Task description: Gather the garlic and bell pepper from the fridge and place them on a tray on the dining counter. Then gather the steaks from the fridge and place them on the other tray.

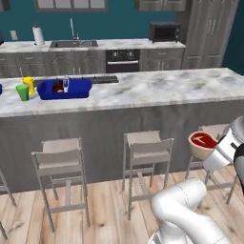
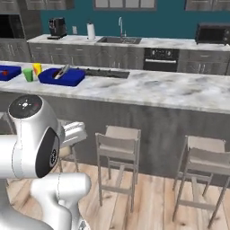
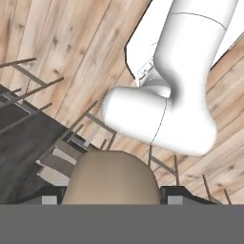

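The pincer (image 1: 206, 148) is pinching the raw steak (image 1: 202, 143), a red cut with a cream fat rim, and carries it low in front of the stools (image 1: 145, 155), below the level of the bench (image 1: 157, 88). In the hand view the steak (image 3: 112, 178) shows only as a tan rounded mass between the two dark finger tips (image 3: 178, 194), over the wooden floor (image 3: 66, 52).

The coming move turns on one relation: the blue tray (image 1: 64, 89) lies up and far to the left of the pincer, on the bench top, so I judge the steak must be lifted over the bench edge and carried across. A dark thing already lies in this tray; it is too small to name.

The right base view shows two blue trays, the near one (image 2: 61, 77) and a second one (image 2: 9, 72) further left holding something small and red. The left base view shows the steak's red face.
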Robot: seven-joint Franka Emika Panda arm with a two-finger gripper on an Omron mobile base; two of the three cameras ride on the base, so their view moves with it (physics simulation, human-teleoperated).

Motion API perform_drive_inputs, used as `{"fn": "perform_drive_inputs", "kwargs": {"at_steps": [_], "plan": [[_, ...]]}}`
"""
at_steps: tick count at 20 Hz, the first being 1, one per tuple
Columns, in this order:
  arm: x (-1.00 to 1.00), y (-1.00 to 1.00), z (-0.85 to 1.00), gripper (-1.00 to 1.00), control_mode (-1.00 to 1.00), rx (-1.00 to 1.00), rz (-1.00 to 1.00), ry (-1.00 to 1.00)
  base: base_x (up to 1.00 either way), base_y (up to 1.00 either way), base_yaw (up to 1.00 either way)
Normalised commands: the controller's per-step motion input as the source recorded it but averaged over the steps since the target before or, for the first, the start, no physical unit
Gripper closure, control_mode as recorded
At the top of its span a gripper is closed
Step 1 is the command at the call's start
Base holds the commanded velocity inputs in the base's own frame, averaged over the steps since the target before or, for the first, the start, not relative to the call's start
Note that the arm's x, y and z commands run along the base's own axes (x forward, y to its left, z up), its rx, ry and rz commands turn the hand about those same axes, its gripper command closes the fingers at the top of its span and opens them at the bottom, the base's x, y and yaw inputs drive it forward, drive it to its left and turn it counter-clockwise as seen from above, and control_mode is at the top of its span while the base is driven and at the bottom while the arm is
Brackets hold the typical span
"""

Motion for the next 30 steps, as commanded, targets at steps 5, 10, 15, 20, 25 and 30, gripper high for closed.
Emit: {"fn": "perform_drive_inputs", "kwargs": {"at_steps": [5, 10, 15, 20, 25, 30], "plan": [[0.00, 0.00, 0.00, 1.00, 1.00, 0.00, 0.00, 0.00, 0.56, 1.00, 0.36], [0.00, 0.00, 0.00, 1.00, 1.00, 0.00, 0.00, 0.00, 0.50, 0.82, 0.29], [0.00, 0.00, 0.00, 1.00, 1.00, 0.00, 0.00, 0.00, 0.05, -0.14, 0.03], [0.00, 0.00, 0.00, 1.00, 1.00, 0.00, 0.00, 0.00, 0.02, -0.38, 0.00], [0.00, 0.00, 0.00, 1.00, 1.00, 0.00, 0.00, 0.00, 0.63, -0.08, 0.00], [0.00, 0.00, 0.00, 1.00, 1.00, 0.00, 0.00, 0.00, 0.98, -0.04, 0.00]]}}
